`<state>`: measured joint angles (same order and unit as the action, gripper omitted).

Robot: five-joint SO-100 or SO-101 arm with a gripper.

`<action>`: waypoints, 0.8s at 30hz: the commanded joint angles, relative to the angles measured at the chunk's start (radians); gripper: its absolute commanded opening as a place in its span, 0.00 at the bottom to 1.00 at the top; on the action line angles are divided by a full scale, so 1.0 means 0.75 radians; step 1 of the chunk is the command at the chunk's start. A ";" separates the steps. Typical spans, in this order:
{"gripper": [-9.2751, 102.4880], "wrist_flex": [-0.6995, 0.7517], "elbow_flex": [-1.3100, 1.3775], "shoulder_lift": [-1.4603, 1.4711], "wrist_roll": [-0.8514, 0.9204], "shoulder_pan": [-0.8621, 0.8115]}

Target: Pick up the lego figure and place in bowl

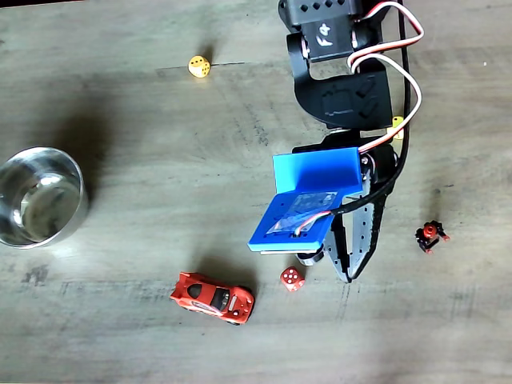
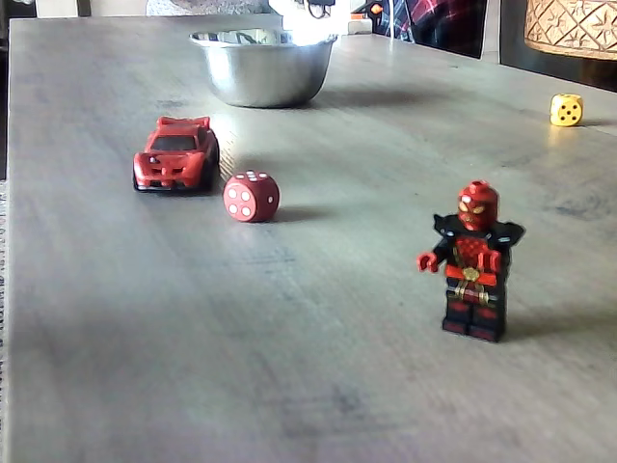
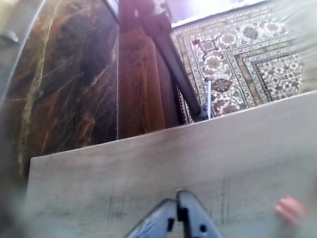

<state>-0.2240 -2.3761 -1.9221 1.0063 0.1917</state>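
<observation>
1. Gripper (image 1: 349,278) hovering above table (image 1: 144,336), tips together in wrist view (image 3: 177,208), nothing between them.
2. In a fixed view from above, fingertips pointing toward bottom table edge, just beside red die (image 1: 292,278), which sits to their left.
3. Lego figure (image 1: 431,235) standing upright near right table edge in that view, apart from gripper, untouched.
4. In a fixed view at table level, lego figure (image 2: 472,260) upright on bare table, facing camera, black body, red head and hands.
5. Bowl (image 1: 38,196) at left table edge in the view from above, well apart from lego figure; shiny steel, inside reflective.
6. In the table-level view, bowl (image 2: 262,66) at far end of table, red toy car (image 2: 176,153) in front of it, red die (image 2: 251,196) just beside car.
7. Red toy car (image 1: 212,298) near bottom table edge in the view from above, left of red die.
8. Yellow die (image 1: 199,66) near top table edge; same die (image 2: 566,109) near right edge in the table-level view.
9. Blue mount (image 1: 308,200) on arm, wires running up alongside it.
10. Wrist view: table edge ahead, patterned rug (image 3: 242,54) beyond, blurred red thing at lower right, identity unclear.
</observation>
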 commanded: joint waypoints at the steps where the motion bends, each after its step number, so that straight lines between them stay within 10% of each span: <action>1: 0.07 -0.012 0.078 -0.039 0.051 -0.012; 24: 0.07 -0.012 0.041 -0.106 0.691 -0.002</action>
<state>-0.2240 -2.3761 -1.9497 1.5171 0.1917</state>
